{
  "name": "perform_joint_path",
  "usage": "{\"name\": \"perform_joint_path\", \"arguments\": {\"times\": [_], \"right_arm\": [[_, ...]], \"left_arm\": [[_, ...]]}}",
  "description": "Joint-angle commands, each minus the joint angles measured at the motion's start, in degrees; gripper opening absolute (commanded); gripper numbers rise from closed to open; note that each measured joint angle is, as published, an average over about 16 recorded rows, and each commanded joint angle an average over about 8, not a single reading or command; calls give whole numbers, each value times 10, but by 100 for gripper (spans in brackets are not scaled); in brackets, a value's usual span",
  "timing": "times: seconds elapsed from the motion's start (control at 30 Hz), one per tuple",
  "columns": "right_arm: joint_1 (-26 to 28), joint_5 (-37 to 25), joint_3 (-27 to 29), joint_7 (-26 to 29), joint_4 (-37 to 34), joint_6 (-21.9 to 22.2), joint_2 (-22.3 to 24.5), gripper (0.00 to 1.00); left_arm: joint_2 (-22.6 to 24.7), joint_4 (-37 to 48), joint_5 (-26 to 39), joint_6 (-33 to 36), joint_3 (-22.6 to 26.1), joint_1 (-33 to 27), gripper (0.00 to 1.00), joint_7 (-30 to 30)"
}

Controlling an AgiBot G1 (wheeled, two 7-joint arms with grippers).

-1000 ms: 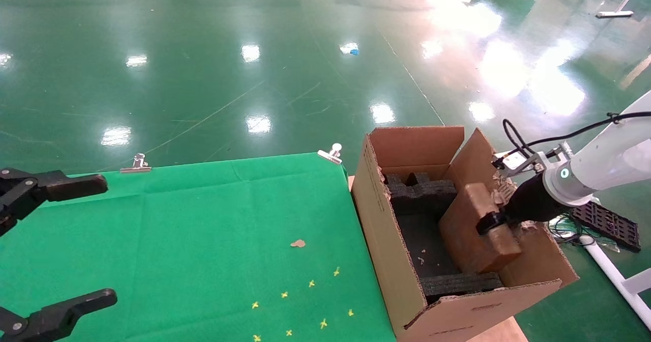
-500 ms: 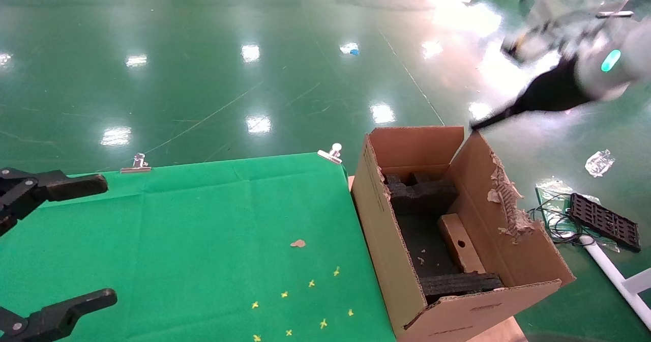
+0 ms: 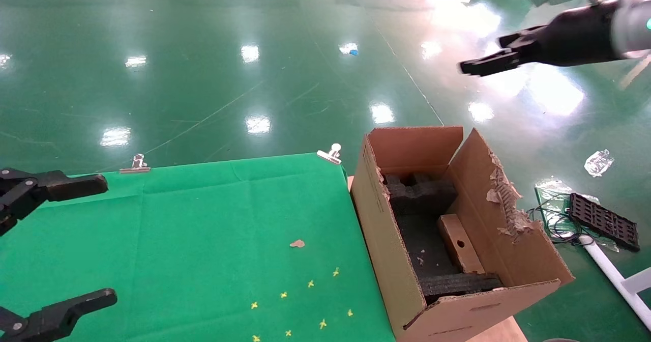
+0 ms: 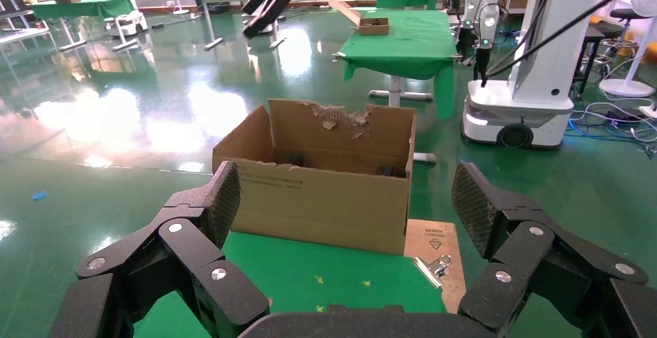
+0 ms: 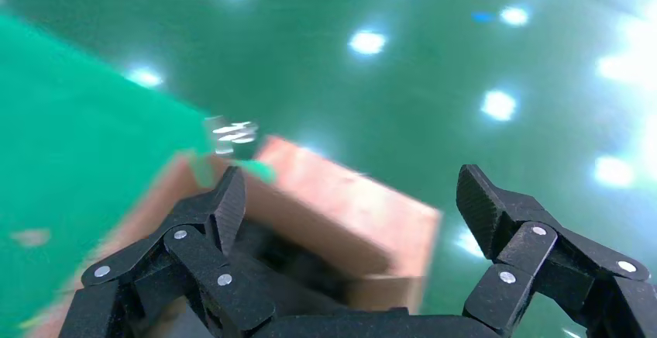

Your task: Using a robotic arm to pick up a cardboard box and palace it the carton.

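The small brown cardboard box (image 3: pixel 460 250) lies on edge inside the large carton (image 3: pixel 386 240), against its right wall, round hole facing up, on black foam (image 3: pixel 422 194). My right gripper (image 3: pixel 483 62) is open and empty, high above and beyond the carton, on the white arm (image 3: pixel 630 21). In the right wrist view its fingers (image 5: pixel 352 198) stand wide apart over the blurred carton (image 5: pixel 341 214). My left gripper (image 3: pixel 108 240) is open and empty at the table's far left; its wrist view (image 4: pixel 349 198) faces the carton (image 4: pixel 325 198).
The carton stands at the right end of the green-clothed table (image 3: pixel 203 230). Metal clips (image 3: pixel 330 153) hold the cloth; yellow marks (image 3: pixel 310 283) and a cardboard scrap (image 3: pixel 297 243) lie on it. A black tray (image 3: pixel 602 220) and cables lie on the floor to the right.
My right gripper let go of the small box inside the carton, then rose up and away. The box dropped onto the foam. My left arm has not moved.
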Motion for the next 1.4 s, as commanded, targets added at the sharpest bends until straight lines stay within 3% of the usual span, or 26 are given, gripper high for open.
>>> {"name": "perform_joint_path", "arguments": {"times": [0.03,1.4], "right_arm": [[-15,8,20,-6,17,-4,5,100],[-481,159,535,-103,417,-151,50,100]], "left_arm": [[0,0,0,0,0,0,100,0],[0,0,-1,0,1,0,100,1]]}}
